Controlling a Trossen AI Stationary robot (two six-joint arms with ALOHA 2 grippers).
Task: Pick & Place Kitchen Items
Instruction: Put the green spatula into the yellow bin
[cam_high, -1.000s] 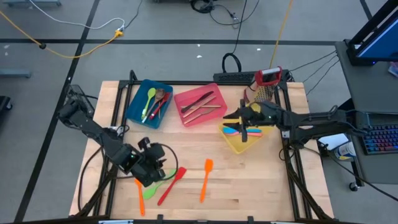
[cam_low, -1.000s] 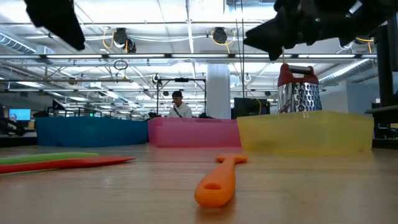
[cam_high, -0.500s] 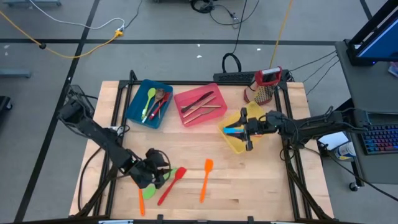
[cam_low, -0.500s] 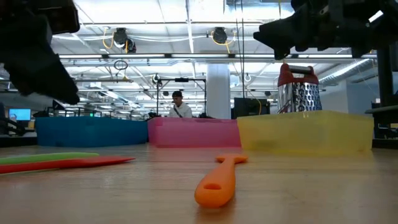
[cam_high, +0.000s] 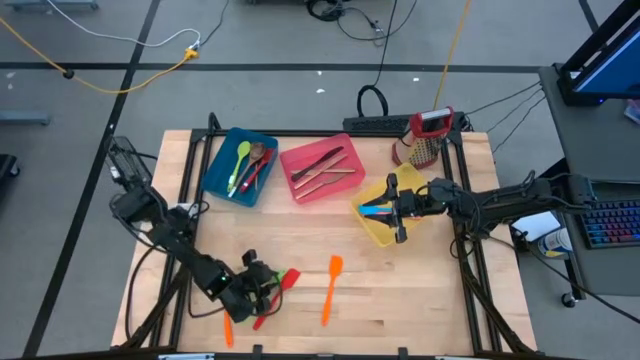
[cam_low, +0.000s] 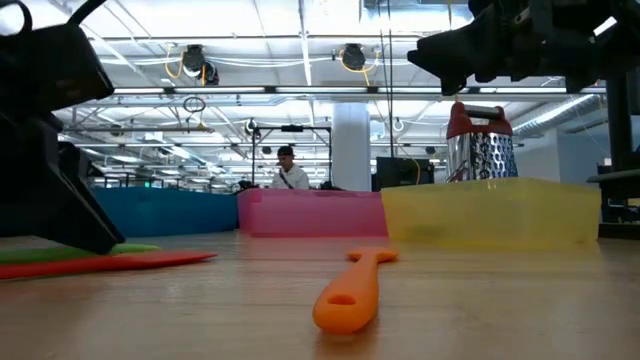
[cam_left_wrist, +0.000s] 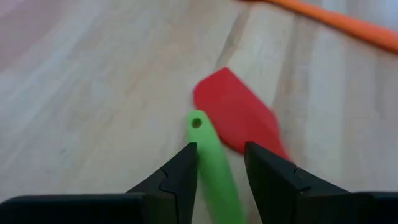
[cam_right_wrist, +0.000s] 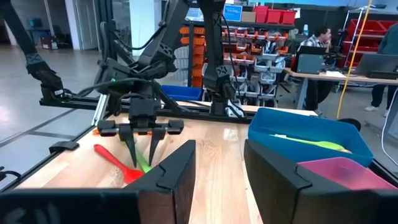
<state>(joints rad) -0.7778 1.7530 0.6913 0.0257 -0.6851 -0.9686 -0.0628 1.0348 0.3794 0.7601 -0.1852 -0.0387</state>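
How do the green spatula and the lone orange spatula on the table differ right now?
The green spatula lies between the open fingers of the left gripper, its handle end against the red spatula; the orange spatula lies by itself with no gripper near. In the high view the green one is mostly hidden under the gripper, the orange one fully seen. Both lie flat on the table, outside the bins.

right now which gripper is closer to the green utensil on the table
Left. The left gripper is open and straddles the green utensil's handle, beside the red spatula. The right gripper hangs over the yellow bin, across the table.
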